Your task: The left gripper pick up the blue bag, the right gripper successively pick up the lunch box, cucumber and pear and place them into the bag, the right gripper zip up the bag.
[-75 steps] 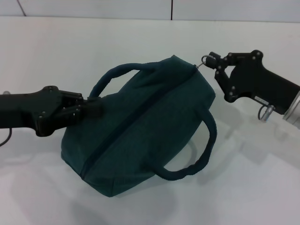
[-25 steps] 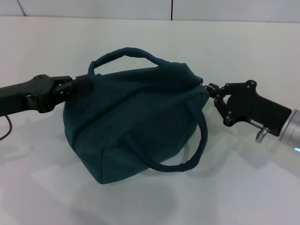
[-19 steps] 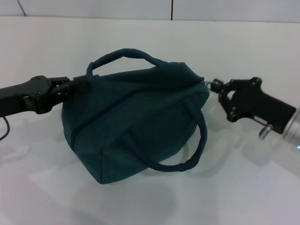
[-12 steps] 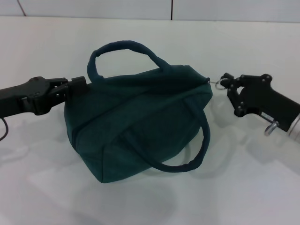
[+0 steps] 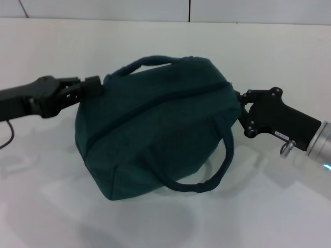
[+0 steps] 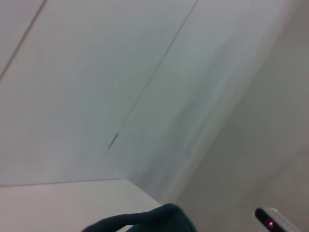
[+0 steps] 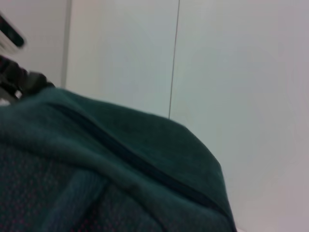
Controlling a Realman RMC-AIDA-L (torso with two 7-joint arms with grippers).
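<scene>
**Bag zipped, both hands at its ends**

You will see the right hand (image 5: 239,106) has come back against the blue bag (image 5: 155,139) since half a second ago, when it stood apart from the bag's end. It now touches the zipper end; its fingers are clenched. The left hand (image 5: 94,87) grips the opposite end. The bag rests on the white desk (image 5: 269,206), zipper closed.

Blue bag (image 5: 155,134) zipped, on white worktop (image 5: 269,217). Left gripper (image 5: 95,87) at its left end; right gripper (image 5: 239,103) at right end.
</scene>
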